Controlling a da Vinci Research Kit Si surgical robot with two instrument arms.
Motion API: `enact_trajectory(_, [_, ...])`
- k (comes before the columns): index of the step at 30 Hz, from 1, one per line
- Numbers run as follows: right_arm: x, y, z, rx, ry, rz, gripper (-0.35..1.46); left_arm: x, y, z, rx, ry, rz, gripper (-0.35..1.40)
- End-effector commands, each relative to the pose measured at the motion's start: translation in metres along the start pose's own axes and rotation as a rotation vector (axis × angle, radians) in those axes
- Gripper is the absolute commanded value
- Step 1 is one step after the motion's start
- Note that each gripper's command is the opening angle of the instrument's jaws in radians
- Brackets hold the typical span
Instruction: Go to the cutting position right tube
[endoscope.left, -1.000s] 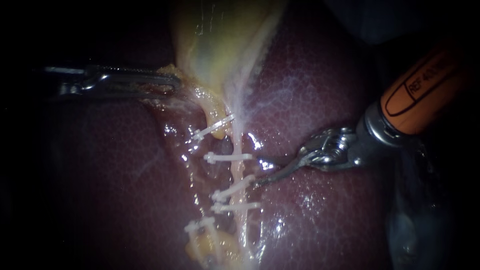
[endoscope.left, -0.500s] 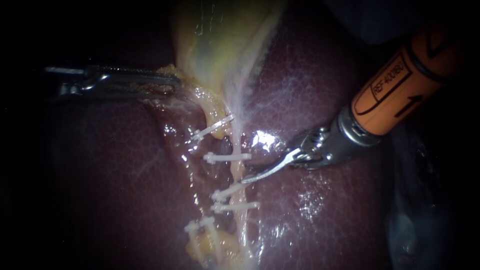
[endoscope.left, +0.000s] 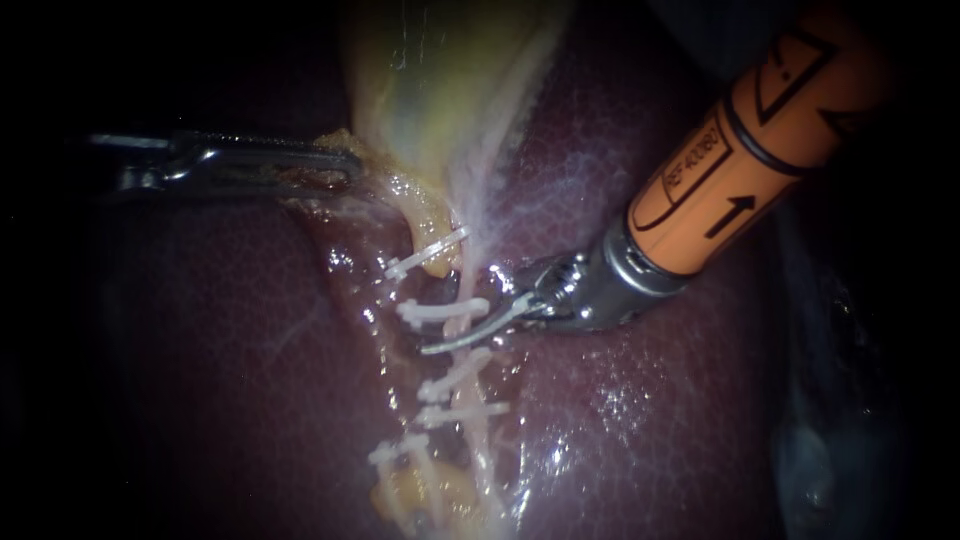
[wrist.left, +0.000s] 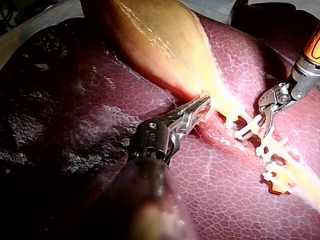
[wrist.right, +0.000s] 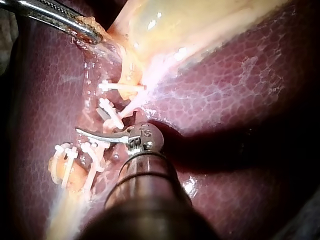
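Note:
My right instrument comes in on an orange shaft, and its two thin curved blades stand open. They straddle the right tube in the gap between an upper white clip and a lower clip. The right wrist view shows one blade on each side of that tube. My left instrument is shut on the yellowish lower edge of the gallbladder and holds it toward the left. The left wrist view shows those jaws closed on the same tissue.
Dark red liver lies all around and under the tubes. The left tube carries a clip high up and another low down. A further clip sits on the right tube below the blades.
My right instrument has slid left and slightly up across the liver; its open blades now reach over the right tube between two clips. The left instrument has held still.

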Motion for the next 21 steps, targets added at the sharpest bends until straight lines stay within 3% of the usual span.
enact_trajectory(1, [0.0000, 0.0000, 0.0002, 0.011, 0.004, -0.040, 1.24, 0.0000, 0.0000, 0.0000, 0.000, 0.000, 0.000, -0.35])
enact_trajectory(9, [0.0000, -0.0008, 0.0014, 0.043, -0.005, -0.306, 1.03, 0.0000, 0.0000, 0.0000, 0.000, 0.000, 0.000, -0.35])
enact_trajectory(15, [0.0005, -0.0027, 0.0026, 0.074, 0.025, -0.399, 1.03, 0.0000, 0.0000, 0.0000, 0.000, 0.000, 0.000, -0.35])
enact_trajectory(19, [0.0017, -0.0044, 0.0028, 0.092, 0.056, -0.427, 0.98, 0.0000, 0.0000, 0.0000, 0.000, 0.000, 0.000, -0.35])
enact_trajectory(21, [0.0024, -0.0052, 0.0028, 0.081, 0.073, -0.428, 1.07, 0.0000, 0.0000, 0.0000, 0.000, 0.000, 0.000, -0.35])
